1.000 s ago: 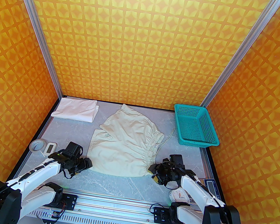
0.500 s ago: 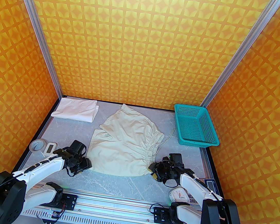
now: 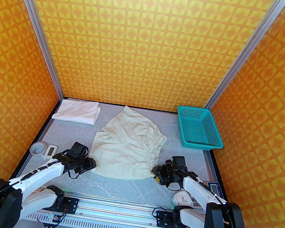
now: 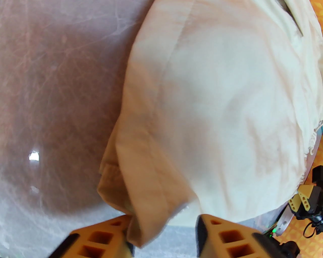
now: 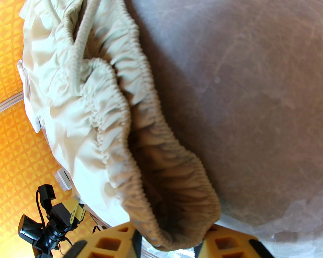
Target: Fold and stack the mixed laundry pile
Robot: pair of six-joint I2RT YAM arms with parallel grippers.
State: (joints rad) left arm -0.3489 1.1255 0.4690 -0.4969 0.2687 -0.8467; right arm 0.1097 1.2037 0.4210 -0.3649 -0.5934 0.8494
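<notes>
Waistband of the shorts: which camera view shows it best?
The right wrist view: the waistband runs close through it, gathers clear, near end inside the right tool. The top view shows it small, edging the shorts. The left wrist view shows mainly the hem.

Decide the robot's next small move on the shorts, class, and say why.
Probably close both claws firmly before lifting: the left claw straddles the shorts' near hem corner with a gap showing, and the right claw straddles the gathered waistband.

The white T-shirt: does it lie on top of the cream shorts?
No, the folded T-shirt lies in the far left corner of the table, apart from the shorts spread in the middle.
</notes>
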